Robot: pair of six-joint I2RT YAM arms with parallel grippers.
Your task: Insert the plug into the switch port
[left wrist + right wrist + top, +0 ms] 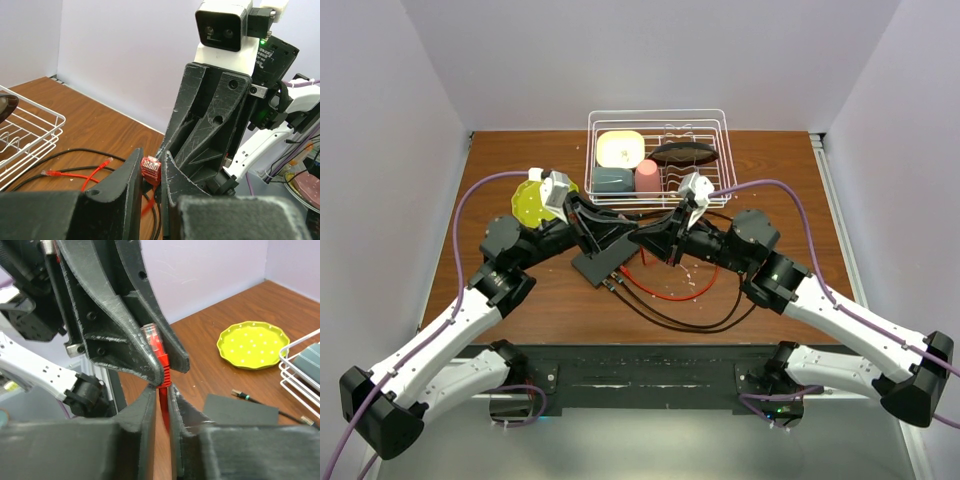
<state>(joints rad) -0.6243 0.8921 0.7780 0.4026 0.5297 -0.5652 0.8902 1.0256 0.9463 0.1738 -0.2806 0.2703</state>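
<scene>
The red plug [150, 169] with its clear tip [152, 337] is held up in the air between my two grippers, above the table's middle. My left gripper [625, 238] is shut on the plug's body. My right gripper [648, 242] faces it tip to tip, its fingers closed round the red cable [162, 405] just below the plug's ribbed boot. The switch [605, 262], a flat matte-black box, lies on the table under the grippers; it also shows in the right wrist view [240, 410]. Its sockets do not show.
A white wire dish rack [660, 125] with cups and a dark oval dish stands at the back. A yellow plate [532, 203] lies left of it. Loose red cable [665, 292] and black cables [680, 320] lie in front of the switch.
</scene>
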